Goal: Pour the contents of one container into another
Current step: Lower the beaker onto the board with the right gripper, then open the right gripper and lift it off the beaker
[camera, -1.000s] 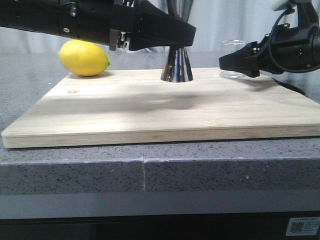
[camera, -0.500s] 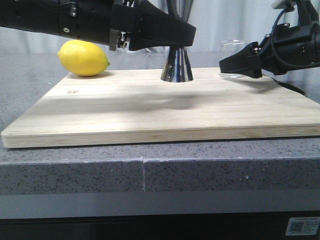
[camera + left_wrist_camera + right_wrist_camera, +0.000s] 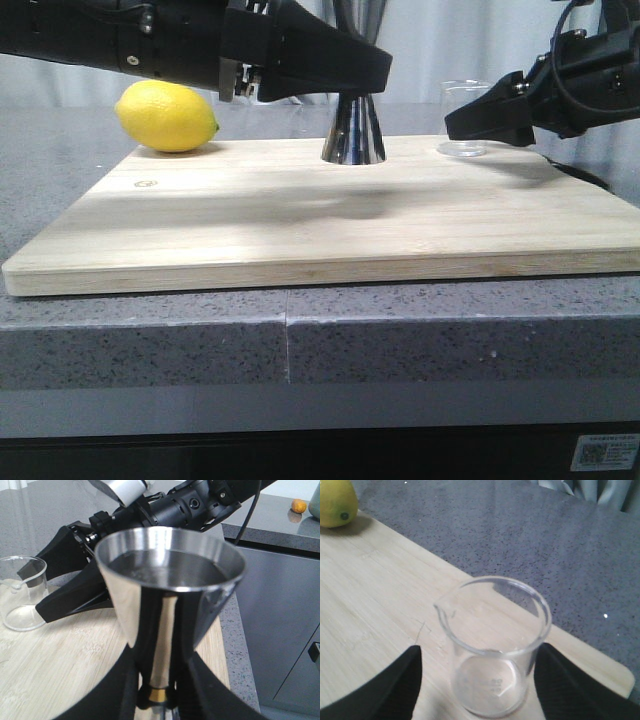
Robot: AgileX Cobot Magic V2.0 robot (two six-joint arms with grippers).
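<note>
The left gripper [image 3: 156, 692] is clamped on the gold-banded waist of the tall polished steel hourglass jigger [image 3: 353, 128], holding it up above the pale bamboo board [image 3: 300, 215]. The small clear glass beaker [image 3: 495, 645] stands upright near the board's far right corner. The right gripper [image 3: 477, 680] has its fingers [image 3: 395, 690] apart, either side of the beaker, not touching it. A yellow lemon [image 3: 167, 116] lies at the far left.

The left gripper [image 3: 159, 692] clamps the steel jigger [image 3: 167, 597] (gold-banded waist), glass beaker [image 3: 22, 592] nearby.
</note>
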